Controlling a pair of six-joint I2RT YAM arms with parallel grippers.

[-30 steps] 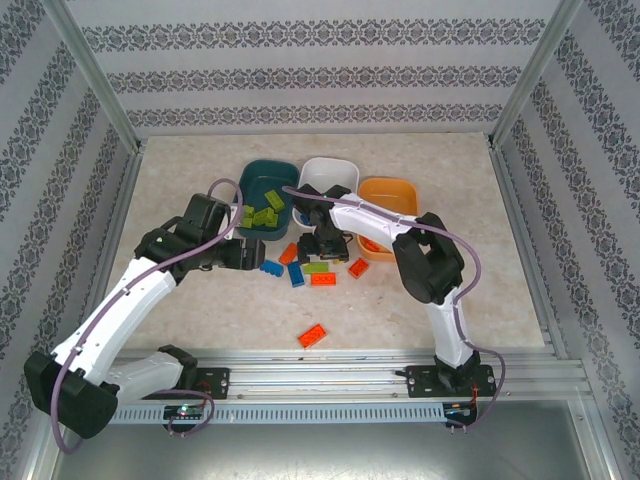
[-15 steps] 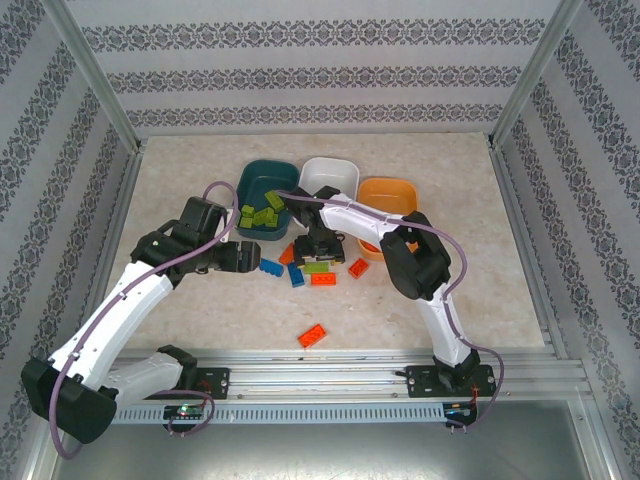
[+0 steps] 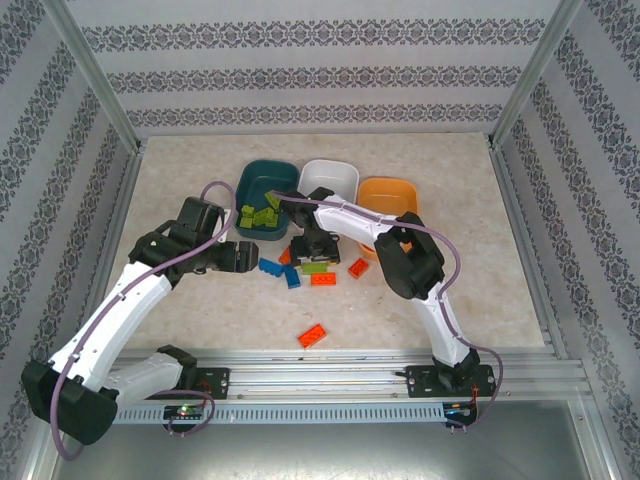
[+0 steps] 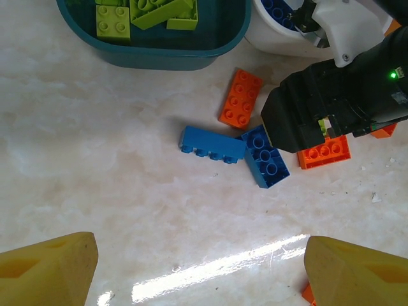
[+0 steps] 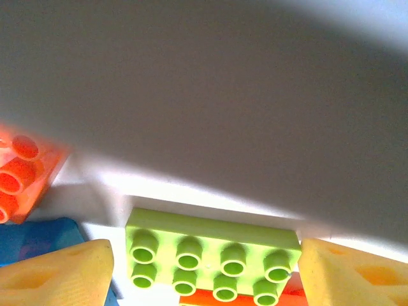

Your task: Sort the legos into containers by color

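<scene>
Reaching up from the lower left of the overhead frame, your left arm bends at the wrist toward the right. The left end effector (image 3: 250, 257) sits well above the table (image 3: 480, 250), just left of the loose bricks. Its yellow fingers (image 4: 48, 271) are spread wide with nothing between them.

Your right arm rises from the lower right and folds at a dark elbow. Its white forearm runs up and left, and the right end effector (image 3: 314, 258) points down into the brick cluster at frame centre.

Behind that cluster, in the upper middle, three tubs stand in a row:
- the dark teal plastic tub (image 3: 270, 178), holding lime green bricks (image 3: 262, 215);
- the white plastic tub (image 3: 330, 175);
- the orange plastic tub (image 3: 390, 190).

A lone orange-red brick (image 3: 313, 336) lies well apart, toward the bottom.

The left wrist view gives you detail the overhead lacks. A long blue brick (image 4: 212, 145) lies on its side, touching a blue studded brick (image 4: 264, 156). An orange brick (image 4: 241, 97) lies near the teal tub's wall, and more blue pieces (image 4: 277, 7) sit inside the white tub.

The right wrist view shows a lime green eight-stud brick (image 5: 210, 252), studs up, between that end effector's spread yellow fingertips (image 5: 354, 274). You cannot tell whether they touch it.
</scene>
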